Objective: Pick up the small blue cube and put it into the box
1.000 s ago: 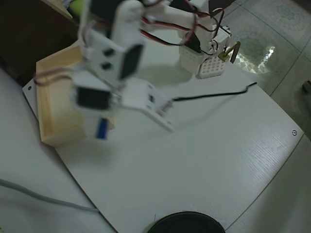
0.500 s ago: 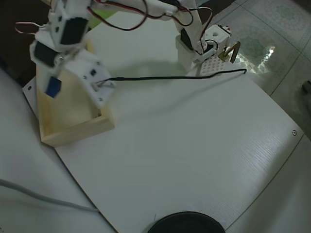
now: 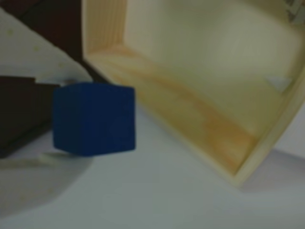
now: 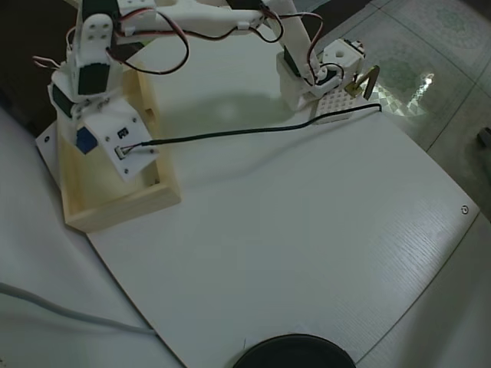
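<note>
The small bright-blue solid cube is seen clamped in the white 2-finger gripper; in the wrist view the 2 white fingers hold the cube from above and below in the picture, and both are shown at the left. In the overhead view the held cube is carried at the gripper's tip, above the interior of the shallow rectangular box of pale unpainted wood. In the wrist view the box floor lies ahead and to the right of the cube, and 1 thick wall runs diagonally just beside it.

Step in hand, as judged: release into the box. The cube should be lowered close to the floor, kept clear of the near wall, and the jaws opened only once it is well inside, so that bouncing or landing on the rim is avoided. Height above the floor cannot be told.
</note>
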Motion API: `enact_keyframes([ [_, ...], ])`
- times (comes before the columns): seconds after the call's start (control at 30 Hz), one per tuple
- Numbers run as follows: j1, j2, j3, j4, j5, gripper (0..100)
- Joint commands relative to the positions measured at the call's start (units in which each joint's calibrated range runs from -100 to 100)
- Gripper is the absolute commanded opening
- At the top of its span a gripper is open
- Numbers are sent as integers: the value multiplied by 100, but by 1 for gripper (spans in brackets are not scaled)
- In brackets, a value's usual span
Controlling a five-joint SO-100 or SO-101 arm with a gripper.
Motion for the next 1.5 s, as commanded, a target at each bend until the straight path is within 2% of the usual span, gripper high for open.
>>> enact_keyframes([
  [0.0,48,-66,90,-95,-76,7],
  [0.2,159,-66,118,-19,-315,16],
  [0.6,225,-218,-54,75,-742,16],
  [0.87,-129,-734,-805,1740,-1445,16],
  [0.97,-136,-1122,-805,1774,-1549,16],
  [1.1,-121,-1731,-90,1774,-1549,16],
  [1.47,-158,-3067,3095,1723,-1559,16],
])
